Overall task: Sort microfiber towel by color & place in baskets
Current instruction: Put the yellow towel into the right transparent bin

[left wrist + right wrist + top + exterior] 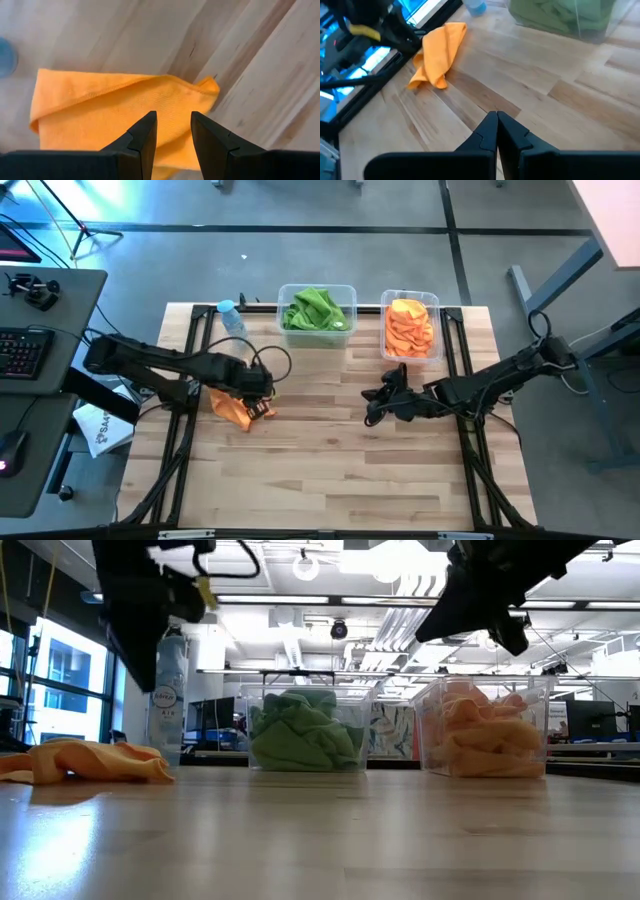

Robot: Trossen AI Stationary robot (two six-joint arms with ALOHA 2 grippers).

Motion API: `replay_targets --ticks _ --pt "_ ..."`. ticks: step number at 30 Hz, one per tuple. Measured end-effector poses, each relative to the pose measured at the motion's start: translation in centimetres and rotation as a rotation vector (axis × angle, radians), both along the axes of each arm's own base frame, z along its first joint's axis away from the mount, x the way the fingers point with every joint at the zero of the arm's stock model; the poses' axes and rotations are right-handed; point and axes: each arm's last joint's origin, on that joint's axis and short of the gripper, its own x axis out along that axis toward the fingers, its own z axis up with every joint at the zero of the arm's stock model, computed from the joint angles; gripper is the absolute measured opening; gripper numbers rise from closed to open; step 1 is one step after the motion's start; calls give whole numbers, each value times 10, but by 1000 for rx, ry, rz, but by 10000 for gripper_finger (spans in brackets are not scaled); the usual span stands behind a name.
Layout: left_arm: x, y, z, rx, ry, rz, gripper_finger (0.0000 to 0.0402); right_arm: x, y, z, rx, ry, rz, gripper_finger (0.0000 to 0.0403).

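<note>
Pale wooden plank desk carries a crumpled orange microfiber towel directly beneath the left claw, whose fingers are spread above it without touching, while the right claw, pressed together, hovers empty well beyond it.

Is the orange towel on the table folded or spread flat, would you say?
Folded: the orange towel lies doubled over, with a fold edge along one side.

Orange towel — left of baskets

The wooden table bears 2 baskets, 1 orange towel, 1 bottle.
</note>
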Motion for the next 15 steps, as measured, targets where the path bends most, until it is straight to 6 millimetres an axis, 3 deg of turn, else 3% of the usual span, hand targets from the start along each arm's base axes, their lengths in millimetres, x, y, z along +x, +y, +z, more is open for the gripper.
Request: replay_targets --ticks 5,15 --pt "3 -4 -22 54 51 -236 110 5 0 -7 29 0 -28 0" --pt "8 3 -52 193 247 -938 110 21 6 -20 71 -33 -36 0"
